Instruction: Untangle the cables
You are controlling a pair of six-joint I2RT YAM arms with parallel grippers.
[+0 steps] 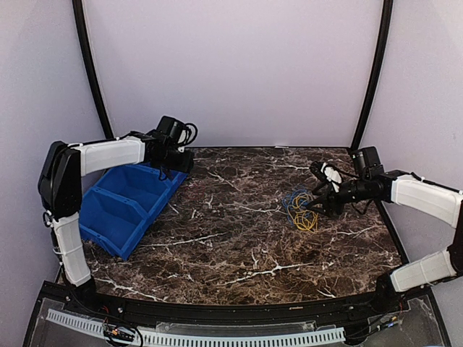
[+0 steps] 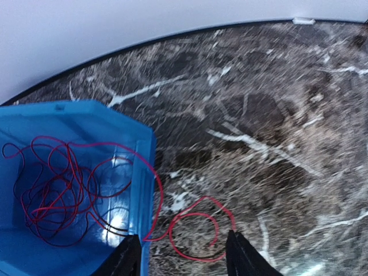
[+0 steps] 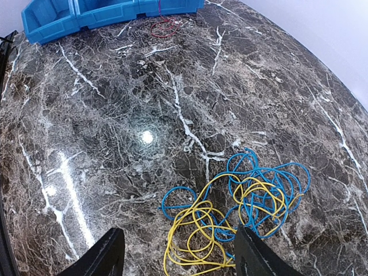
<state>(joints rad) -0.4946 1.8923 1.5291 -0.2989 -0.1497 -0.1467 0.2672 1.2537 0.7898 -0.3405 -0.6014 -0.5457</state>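
red cable heaped in blue bin at left edge of surface, tail over rim liable to snag and drag heap out; left fingers, right fingers released, empty.

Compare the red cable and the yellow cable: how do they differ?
The red cable sits mostly in the blue bin, one end trailing over its rim onto the table; the yellow cable lies wholly on the table. The red cable is alone; the yellow one is tangled with the blue cable. Both are thin and looped.
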